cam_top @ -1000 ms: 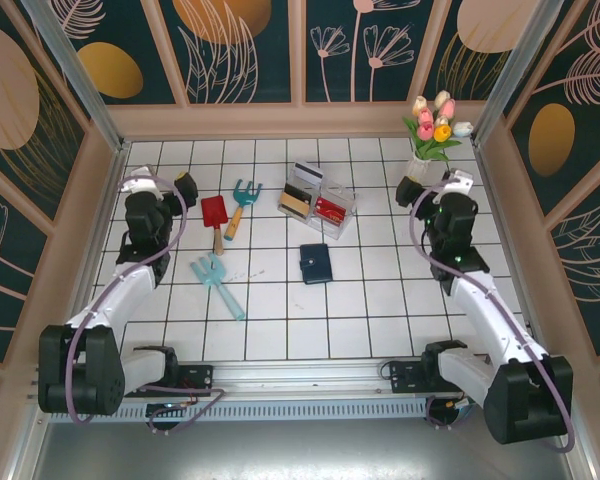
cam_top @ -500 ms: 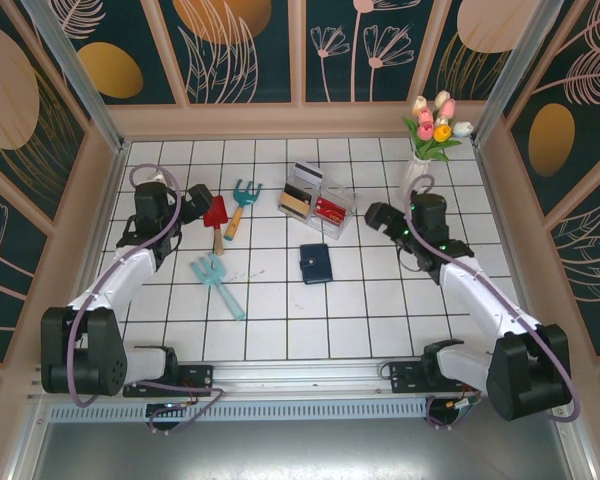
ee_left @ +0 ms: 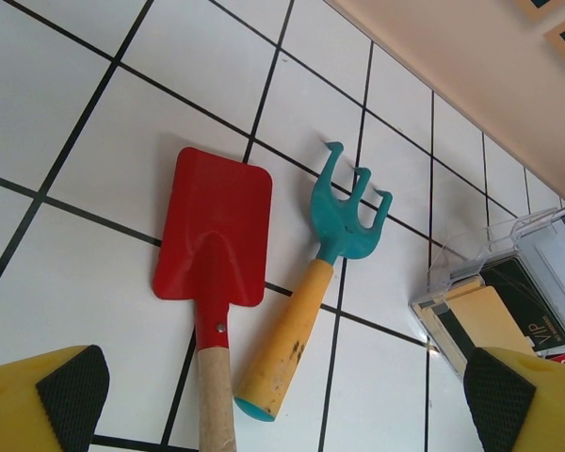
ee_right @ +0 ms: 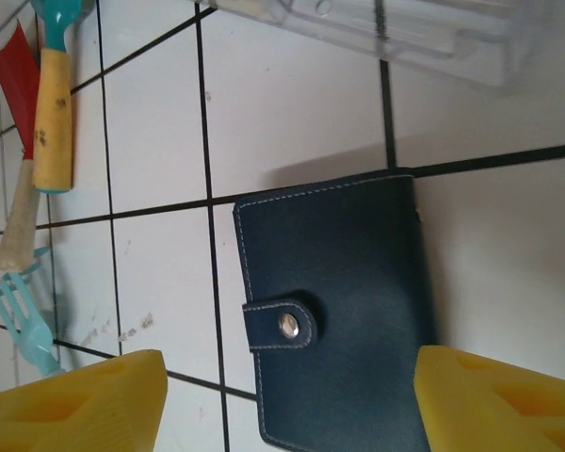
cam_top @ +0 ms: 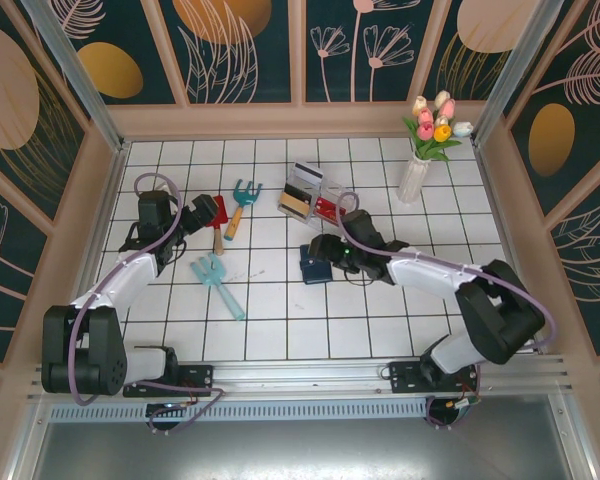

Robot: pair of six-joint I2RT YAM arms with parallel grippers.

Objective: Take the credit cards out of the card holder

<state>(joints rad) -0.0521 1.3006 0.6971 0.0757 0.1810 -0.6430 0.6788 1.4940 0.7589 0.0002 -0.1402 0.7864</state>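
The card holder (ee_right: pixel 344 311) is a navy folding wallet lying closed on the white tiles, its clasp tab (ee_right: pixel 281 325) snapped shut. The credit cards are hidden, with none showing from the wallet. My right gripper (ee_right: pixel 292 391) hangs low over the wallet and is open, one yellow finger (ee_right: pixel 75 405) to its left and the other to its right, touching nothing. From above, the right gripper (cam_top: pixel 325 250) covers the far edge of the card holder (cam_top: pixel 314 270). My left gripper (cam_top: pixel 198 212) is open over the red shovel (ee_left: pixel 214 226), with nothing between its pads (ee_left: pixel 71 391).
A clear plastic compartment box (cam_top: pixel 318 200) just behind the wallet holds a tan card (ee_left: pixel 485 320), a dark card and a red one. A teal rake with a yellow handle (ee_left: pixel 297 330), a light blue fork (cam_top: pixel 215 280) and a vase of tulips (cam_top: pixel 417 175) also stand on the table.
My right arm swung from the right side across to the wallet and lowered over it. The left gripper shifted slightly right toward the shovel. The wallet has not moved.
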